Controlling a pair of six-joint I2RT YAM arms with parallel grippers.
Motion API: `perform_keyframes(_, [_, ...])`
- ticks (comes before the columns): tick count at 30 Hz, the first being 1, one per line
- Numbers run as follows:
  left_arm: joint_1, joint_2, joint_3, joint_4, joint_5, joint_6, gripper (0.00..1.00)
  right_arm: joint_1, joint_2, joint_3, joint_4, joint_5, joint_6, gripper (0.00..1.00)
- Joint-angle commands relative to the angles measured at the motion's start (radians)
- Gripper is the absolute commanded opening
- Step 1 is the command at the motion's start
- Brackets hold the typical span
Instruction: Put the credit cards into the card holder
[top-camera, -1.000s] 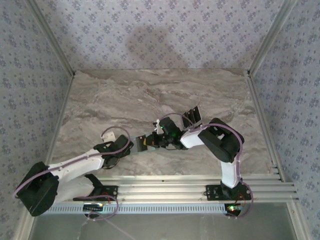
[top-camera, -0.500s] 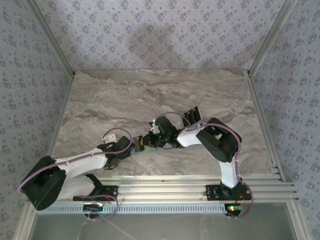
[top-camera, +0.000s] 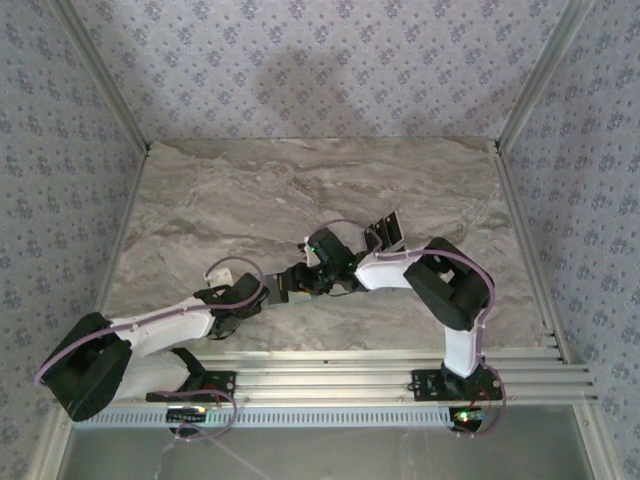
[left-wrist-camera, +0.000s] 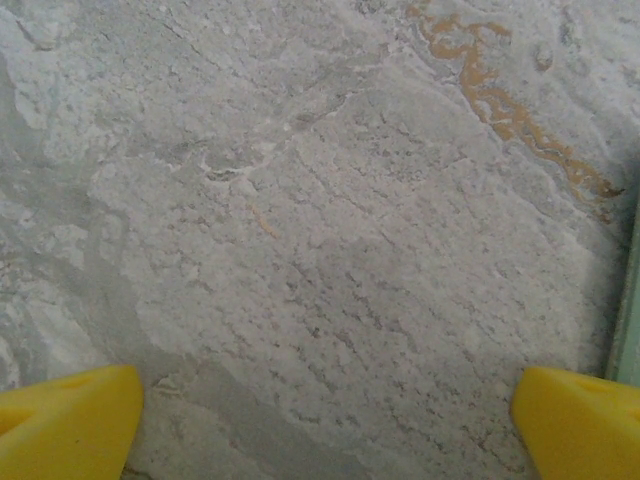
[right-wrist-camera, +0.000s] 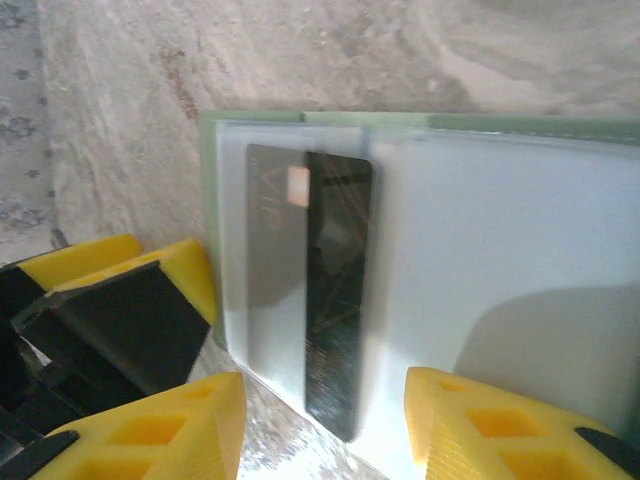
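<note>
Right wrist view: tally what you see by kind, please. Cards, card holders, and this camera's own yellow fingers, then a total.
Dark card, partly tucked into the holder: 1
Green card holder: 1
Yellow fingers of the right gripper, standing apart: 2
Total: 4

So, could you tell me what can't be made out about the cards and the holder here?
- Right wrist view: the holder has a frosted pocket that hazes the card, so one card or two cannot be told. The frame's right edge cuts the holder off.
- Left wrist view: the holder is a green sliver cut by the right edge.
- Top view: the spare cards are too small to count. The left gripper and right gripper cover the holder.
</note>
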Motion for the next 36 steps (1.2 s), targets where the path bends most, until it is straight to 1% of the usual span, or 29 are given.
perform_keyframes(1, [0.006,0.007,-0.025,0.024,0.035,0.001,0.97,-0.008,-0.046,0.059,-0.18,0.069,-0.093,0.46])
perform_keyframes(3, [0.007,0.005,-0.026,0.027,0.037,0.001,0.97,-0.006,-0.038,0.095,-0.249,0.103,-0.124,0.37])
perform_keyframes(6, [0.007,0.002,-0.03,0.031,0.037,0.001,0.97,-0.001,-0.004,0.151,-0.33,0.135,-0.155,0.16])
perform_keyframes(8, [0.006,0.002,-0.031,0.033,0.037,0.002,0.97,0.006,0.019,0.179,-0.354,0.141,-0.166,0.08])
perform_keyframes(10, [0.007,0.001,-0.033,0.034,0.037,0.002,0.97,0.012,0.043,0.208,-0.372,0.146,-0.174,0.05])
perform_keyframes(13, [0.006,-0.003,-0.036,0.037,0.036,0.002,0.97,0.023,0.076,0.254,-0.385,0.15,-0.18,0.03])
perform_keyframes(26, [0.006,-0.002,-0.043,0.051,0.04,0.008,0.97,0.062,0.176,0.336,-0.41,0.14,-0.177,0.02])
perform_keyframes(36, [0.006,0.001,-0.042,0.057,0.044,0.01,0.97,0.093,0.211,0.386,-0.406,0.125,-0.162,0.02])
